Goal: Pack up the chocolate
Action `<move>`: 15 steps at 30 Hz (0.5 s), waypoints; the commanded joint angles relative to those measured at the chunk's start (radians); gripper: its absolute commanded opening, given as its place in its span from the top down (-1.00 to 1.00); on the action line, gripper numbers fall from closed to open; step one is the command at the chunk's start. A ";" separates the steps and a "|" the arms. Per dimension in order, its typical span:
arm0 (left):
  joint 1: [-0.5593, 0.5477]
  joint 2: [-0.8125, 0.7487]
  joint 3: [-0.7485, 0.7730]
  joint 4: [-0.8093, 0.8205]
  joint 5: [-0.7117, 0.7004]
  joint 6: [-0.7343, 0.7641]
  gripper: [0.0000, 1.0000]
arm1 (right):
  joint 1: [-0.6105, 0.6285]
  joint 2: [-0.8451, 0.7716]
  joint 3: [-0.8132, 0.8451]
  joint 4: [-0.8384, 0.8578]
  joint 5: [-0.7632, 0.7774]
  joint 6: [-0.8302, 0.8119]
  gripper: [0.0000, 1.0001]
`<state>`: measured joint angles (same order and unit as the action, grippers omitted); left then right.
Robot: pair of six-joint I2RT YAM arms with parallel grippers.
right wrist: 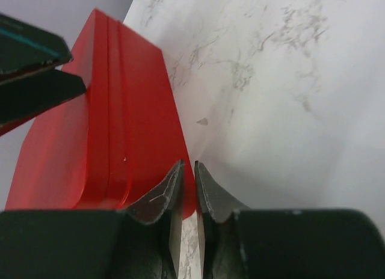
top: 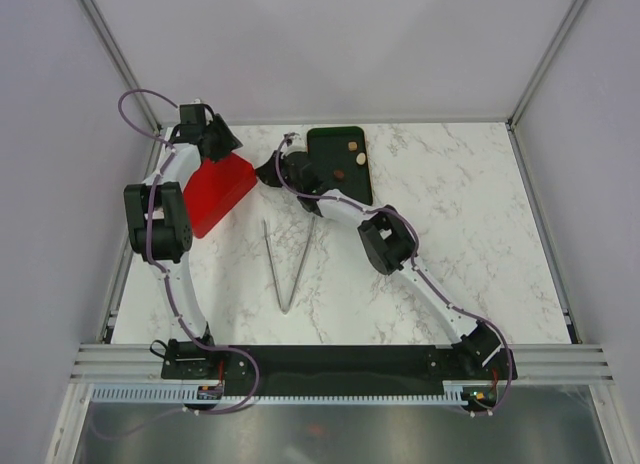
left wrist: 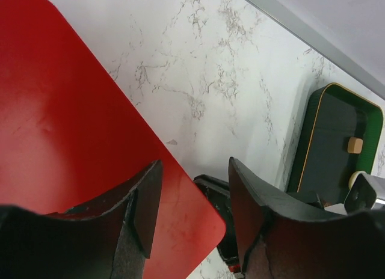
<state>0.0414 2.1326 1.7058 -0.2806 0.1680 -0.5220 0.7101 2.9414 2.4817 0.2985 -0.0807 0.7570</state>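
A few pieces of chocolate [top: 352, 144] lie on the dark green tray [top: 328, 144] at the back; in the left wrist view a tan block of chocolate [left wrist: 355, 145] shows there. A closed red box [top: 218, 189] lies left of the tray. My left gripper [top: 205, 134] hangs over the box's far corner [left wrist: 180, 189], jaws apart with nothing between them. My right gripper [top: 280, 171] is at the box's right corner [right wrist: 187, 189]. Its fingers [right wrist: 165, 192] stand a thin slit apart, and red shows in the slit. Whether they pinch the box is unclear.
Long metal tongs [top: 285, 264] lie on the marble table in front of the box. The tray's rim [left wrist: 307, 141] is close to the right of my right gripper. A metal frame rail [left wrist: 313, 38] runs along the table's back edge.
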 commanded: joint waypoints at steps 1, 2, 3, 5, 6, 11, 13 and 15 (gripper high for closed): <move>-0.018 0.090 -0.066 -0.206 0.031 -0.027 -0.14 | 0.083 -0.020 -0.024 0.042 -0.171 -0.076 0.59; -0.017 0.095 -0.063 -0.207 0.031 -0.029 -0.14 | 0.088 -0.034 -0.073 0.063 -0.183 -0.074 0.61; -0.018 0.098 -0.064 -0.204 0.039 -0.032 -0.14 | 0.088 -0.045 -0.095 0.068 -0.183 -0.073 0.61; -0.017 0.105 -0.080 -0.206 0.065 -0.039 -0.11 | 0.089 -0.062 -0.106 0.018 -0.143 -0.068 0.63; -0.018 0.105 -0.086 -0.204 0.073 -0.041 -0.08 | 0.088 -0.068 -0.103 0.002 -0.136 -0.067 0.64; -0.018 0.070 -0.121 -0.206 0.050 -0.021 -0.08 | 0.071 -0.103 -0.178 0.041 -0.110 -0.018 0.62; -0.017 0.040 -0.112 -0.215 0.039 -0.004 -0.08 | 0.068 -0.104 -0.172 0.021 -0.097 -0.007 0.63; -0.015 0.007 -0.066 -0.259 0.027 0.020 -0.09 | 0.054 -0.108 -0.178 0.019 -0.100 0.011 0.60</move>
<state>0.0456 2.1098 1.6707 -0.2668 0.1879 -0.5339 0.7250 2.8780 2.3302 0.3660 -0.1154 0.7177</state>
